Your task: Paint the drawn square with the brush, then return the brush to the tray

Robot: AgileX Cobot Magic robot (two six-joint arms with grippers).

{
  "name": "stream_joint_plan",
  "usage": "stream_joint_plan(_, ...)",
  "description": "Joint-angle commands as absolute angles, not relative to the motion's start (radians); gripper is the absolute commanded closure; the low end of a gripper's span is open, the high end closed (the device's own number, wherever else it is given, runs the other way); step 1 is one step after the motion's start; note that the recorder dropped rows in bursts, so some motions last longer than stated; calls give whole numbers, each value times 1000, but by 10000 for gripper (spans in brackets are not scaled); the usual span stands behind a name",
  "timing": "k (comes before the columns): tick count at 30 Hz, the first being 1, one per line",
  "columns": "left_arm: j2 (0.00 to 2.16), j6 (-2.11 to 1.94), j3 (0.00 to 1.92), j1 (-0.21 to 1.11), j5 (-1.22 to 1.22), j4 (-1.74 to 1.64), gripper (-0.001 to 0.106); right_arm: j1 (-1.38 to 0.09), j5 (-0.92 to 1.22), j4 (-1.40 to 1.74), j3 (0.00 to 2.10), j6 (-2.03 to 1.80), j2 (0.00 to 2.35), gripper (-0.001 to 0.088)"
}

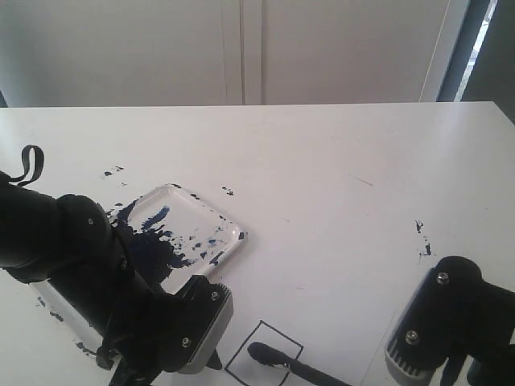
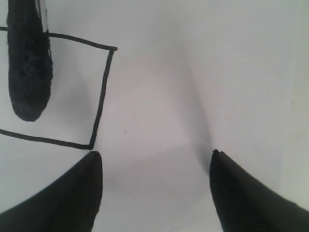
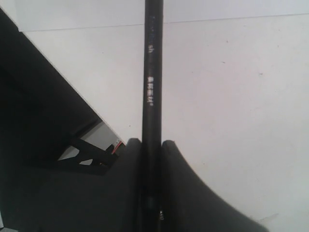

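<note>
The drawn square (image 1: 272,335) is a thin black outline on the white table near the front edge, white inside (image 2: 72,92). The brush (image 1: 261,352) rests its dark bristle tip (image 2: 29,72) inside that outline, and its black handle (image 3: 152,72) runs back to my right gripper (image 3: 151,145), which is shut on it. My left gripper (image 2: 154,162) hovers open beside the square's corner, with only bare table between its fingers. The tray (image 1: 239,236), clear plastic smeared with dark blue paint, lies behind the square, partly hidden by my left arm (image 1: 88,257).
Small dark paint specks dot the table at the left back (image 1: 111,171) and at the right (image 1: 422,238). My right arm's wrist (image 1: 451,322) sits at the front right corner. A white wall (image 1: 241,48) stands behind the table.
</note>
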State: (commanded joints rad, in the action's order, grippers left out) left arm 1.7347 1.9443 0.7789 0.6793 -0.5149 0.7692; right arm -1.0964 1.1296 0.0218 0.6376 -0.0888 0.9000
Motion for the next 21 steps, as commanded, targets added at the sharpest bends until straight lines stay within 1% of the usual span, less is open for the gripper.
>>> stream_joint_plan(21, 1735, 1944, 779, 679, -523, 728, 386, -1096, 1136, 43, 638, -89, 900, 868)
